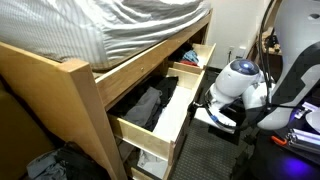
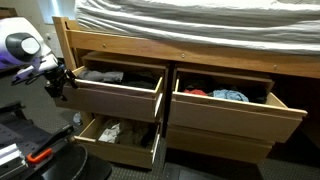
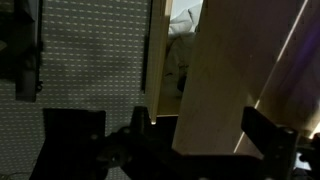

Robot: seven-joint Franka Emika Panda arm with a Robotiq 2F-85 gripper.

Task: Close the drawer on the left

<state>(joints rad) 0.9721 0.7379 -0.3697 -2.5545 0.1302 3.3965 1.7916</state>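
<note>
**Claw set at the corner of the open drawer**

The drawer (image 2: 120, 98), upper left under the bed (image 2: 215, 52), stands pulled out with its dark clothes (image 2: 100, 76) exposed. The claw (image 2: 62, 80) sits at the drawer's left front corner. Its fingers are spread wide and seem, in the dim wrist view, to straddle the front panel, likely placed to push it home.

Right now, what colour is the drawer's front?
Pale wood; the drawer shows best in an exterior view.

The gripper (image 2: 62, 82) is clear enough to read in an exterior view; the far end of the drawer (image 2: 120, 98) hides under the bed (image 2: 200, 52).
</note>
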